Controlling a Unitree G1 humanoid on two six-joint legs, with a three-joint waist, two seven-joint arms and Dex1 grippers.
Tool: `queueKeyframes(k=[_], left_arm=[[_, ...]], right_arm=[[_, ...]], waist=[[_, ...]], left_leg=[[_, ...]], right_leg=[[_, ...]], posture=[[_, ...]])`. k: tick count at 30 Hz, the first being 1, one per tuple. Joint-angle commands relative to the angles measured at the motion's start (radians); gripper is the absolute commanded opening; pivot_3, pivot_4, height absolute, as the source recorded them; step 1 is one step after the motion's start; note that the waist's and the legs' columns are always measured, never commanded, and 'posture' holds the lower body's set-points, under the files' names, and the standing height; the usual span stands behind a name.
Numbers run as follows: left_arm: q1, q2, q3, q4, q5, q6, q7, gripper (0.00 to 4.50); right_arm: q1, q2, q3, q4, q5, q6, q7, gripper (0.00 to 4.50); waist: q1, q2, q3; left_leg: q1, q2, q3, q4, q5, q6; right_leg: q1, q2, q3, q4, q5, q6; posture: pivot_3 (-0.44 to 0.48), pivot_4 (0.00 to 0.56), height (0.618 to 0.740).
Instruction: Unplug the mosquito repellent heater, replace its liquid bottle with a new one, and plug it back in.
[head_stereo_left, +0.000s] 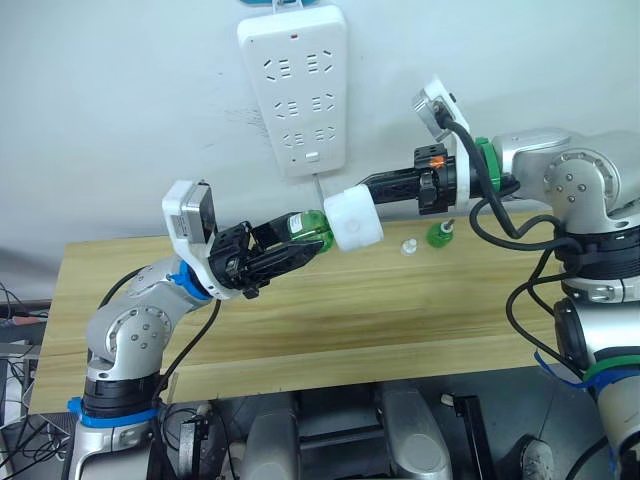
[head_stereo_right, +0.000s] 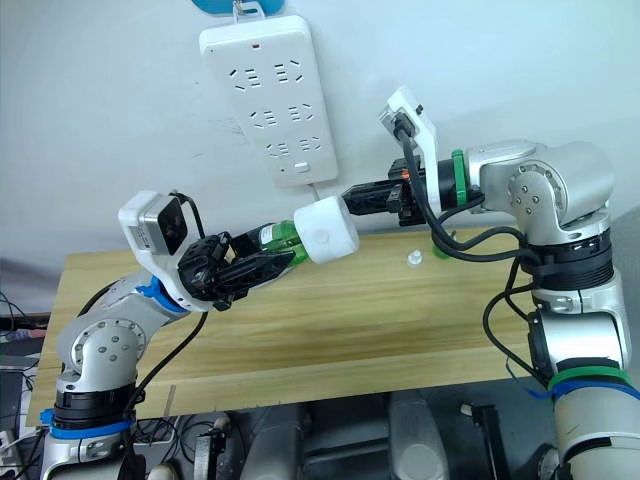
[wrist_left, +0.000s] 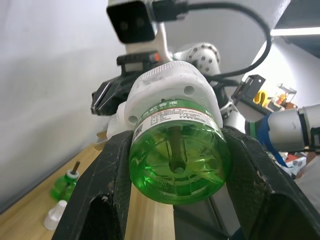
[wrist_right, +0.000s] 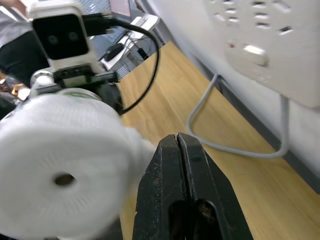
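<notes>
Green translucent plastic marks two bottles: one round bottle (wrist_left: 177, 160) is pinched between the left gripper (head_stereo_left: 268, 255)'s fingers, its neck set in the white rounded heater (head_stereo_left: 352, 219) held above the wooden table (head_stereo_left: 330, 310). The right gripper (head_stereo_left: 385, 192) is empty beside the heater; its two fingers look pressed together. A second, capless bottle (head_stereo_left: 438, 235) stands beside one small whitish cap (head_stereo_left: 408, 247). One white power strip (head_stereo_left: 293, 85) hangs on the wall.

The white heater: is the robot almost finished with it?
About halfway. Done: the heater is off the power strip, and a capless bottle and loose cap sit on the table. In hand: the left gripper holds a green bottle in the heater; the right gripper is empty. Left: plugging it back in.
</notes>
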Motion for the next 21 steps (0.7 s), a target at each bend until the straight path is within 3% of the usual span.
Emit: queueKeyframes(k=[1, 21], left_arm=[[0.006, 0.012, 0.020, -0.055, -0.041, 0.008, 0.005, 2.25], [0.080, 0.070, 0.058, -0.069, 0.003, -0.061, -0.028, 2.25]], right_arm=[[-0.020, -0.012, -0.019, -0.002, -0.014, -0.033, -0.010, 0.01], [0.030, -0.132, -0.039, -0.052, 0.035, 0.049, 0.030, 0.01]], waist=[[0.000, 0.000, 0.000], [0.002, 0.000, 0.000]], left_leg=[[0.000, 0.000, 0.000, 0.000, 0.000, 0.000], [0.000, 0.000, 0.000, 0.000, 0.000, -0.001]], right_leg=[[0.000, 0.000, 0.000, 0.000, 0.000, 0.000], [0.000, 0.000, 0.000, 0.000, 0.000, 0.000]], posture=[[-0.201, 0.330, 0.730], [-0.186, 0.314, 0.730]])
